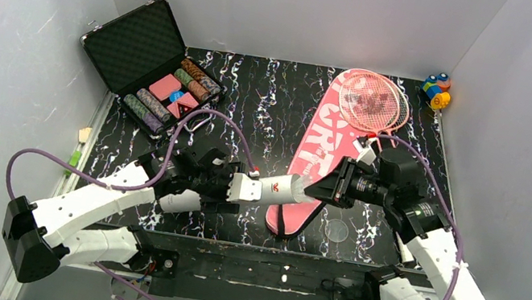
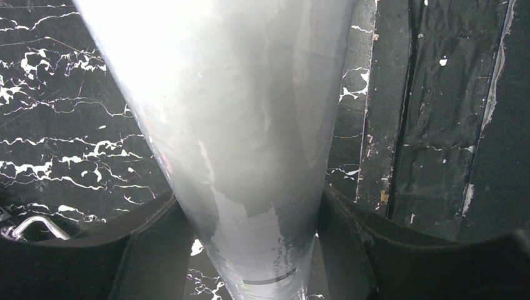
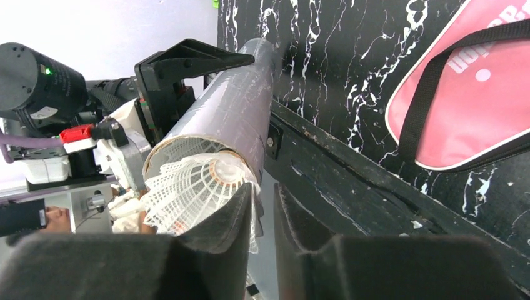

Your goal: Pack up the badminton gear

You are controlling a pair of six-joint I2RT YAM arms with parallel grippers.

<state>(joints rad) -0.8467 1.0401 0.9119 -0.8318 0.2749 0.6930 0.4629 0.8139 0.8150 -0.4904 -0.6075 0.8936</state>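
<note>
My left gripper is shut on the long white tube and holds it level above the table's front, mouth toward the right. A white shuttlecock sits skirt-out in the tube's mouth. My right gripper is right at that mouth, its jaws a narrow gap apart, the skirt's edge brushing the left finger. The pink cover with its black strap lies flat behind them. The two pink rackets rest on its far end.
An open black case of poker chips stands at the back left. A small multicoloured toy sits in the back right corner. A clear round lid lies near the front edge, right of the cover's narrow end.
</note>
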